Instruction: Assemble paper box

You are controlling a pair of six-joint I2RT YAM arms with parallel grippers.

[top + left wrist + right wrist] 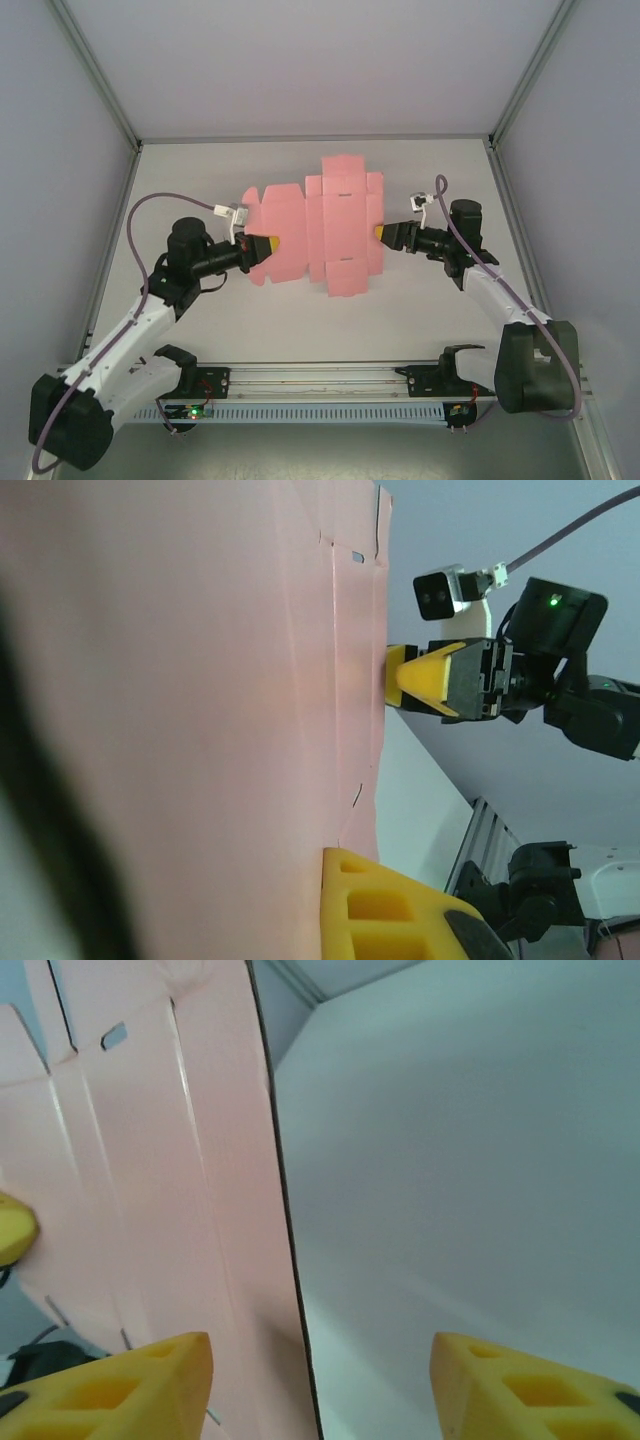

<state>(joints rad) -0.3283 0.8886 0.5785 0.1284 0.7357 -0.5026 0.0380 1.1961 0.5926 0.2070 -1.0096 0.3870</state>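
- The paper box (330, 225) sits between the two arms, over the middle of the table (430, 310). It appears to be raised off the surface, which lets both arms reach its edges.
- The left gripper (265, 247) is clamped on the sheet's left part. In the left wrist view, one yellow finger (385, 910) presses against the pink card, and the other is hidden behind it. This grip looks to be what holds the sheet up.
- The right gripper (381, 232) meets the opposite edge with its jaws spread. In the right wrist view the two fingers stand well apart, with the card's edge between them and nearer the left one. It is released and holds nothing, and is probably lining up to pinch or push a side panel.
- The sheet is plain pink thin card, die-cut and not yet folded.
- Creases divide it into long panels, stepped flaps jut from its far and near ends, and a small slot (113, 1035) is cut near one crease.
- No wall stands up yet, so assembly appears barely begun.
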